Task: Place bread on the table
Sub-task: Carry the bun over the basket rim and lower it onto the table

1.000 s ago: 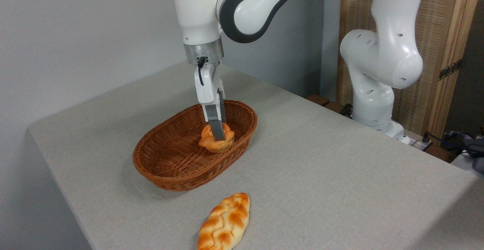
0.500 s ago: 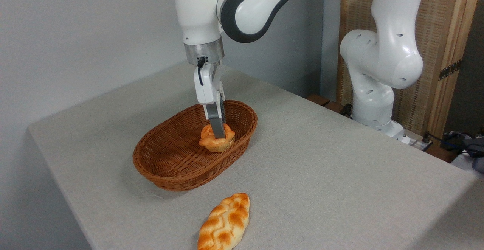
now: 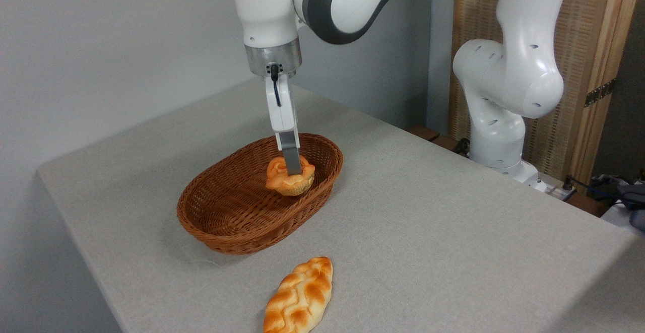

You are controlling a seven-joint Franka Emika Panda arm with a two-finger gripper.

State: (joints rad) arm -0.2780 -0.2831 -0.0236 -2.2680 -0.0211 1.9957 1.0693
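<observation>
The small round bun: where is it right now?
The bun is held in the part-open gripper at picture centre, over the right end of the wicker basket, up-left of the braided loaf.

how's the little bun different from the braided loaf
The bun is small, round and knotted; the braided loaf is long and oval. The bun is pinched in the hand over the wicker basket; the loaf lies untouched on the table. Both are glazed golden-orange.

hand gripping bread, over basket
</observation>
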